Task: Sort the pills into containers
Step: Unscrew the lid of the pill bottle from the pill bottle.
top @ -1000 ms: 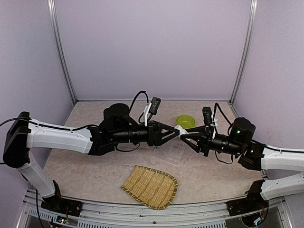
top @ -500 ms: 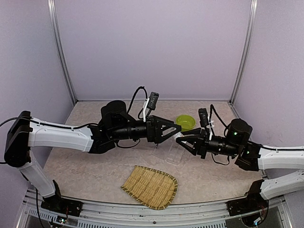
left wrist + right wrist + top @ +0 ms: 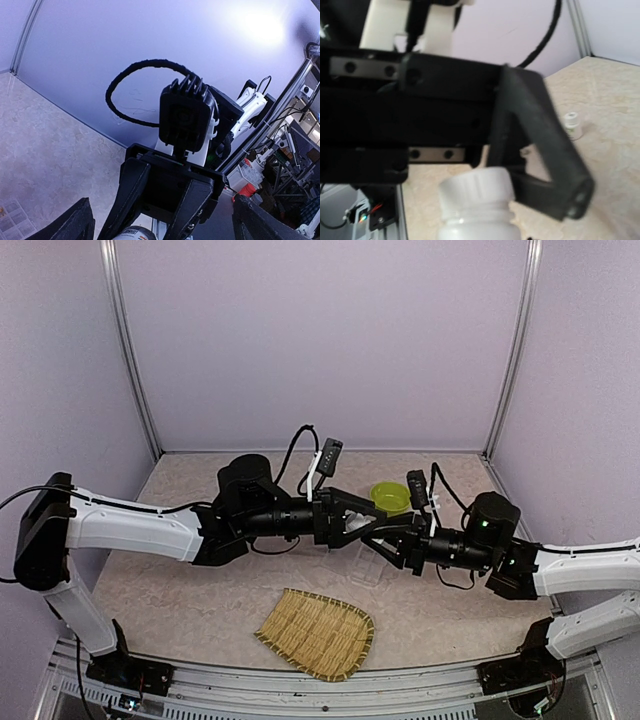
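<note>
My right gripper (image 3: 385,540) is shut on a white pill bottle (image 3: 477,207) whose ribbed white cap is on. It holds the bottle out to the left, above the clear organiser box (image 3: 372,566). My left gripper (image 3: 368,524) faces it with its jaws spread wide, one on each side of the bottle's cap. One of its dark fingers (image 3: 540,135) stands just right of the cap. In the left wrist view the bottle (image 3: 131,233) shows at the bottom edge between the right gripper's fingers. A corner of the organiser (image 3: 11,222) shows at the lower left. A few loose orange-brown pills are visible in it.
A lime-green bowl (image 3: 390,496) stands behind the grippers. A woven bamboo tray (image 3: 318,632) lies near the front edge. A small white capped item (image 3: 571,124) sits on the table in the right wrist view. Both arms cross the table's middle.
My left gripper's jaws have opened wide. My right gripper has carried the bottle leftward, in between the left fingers.
</note>
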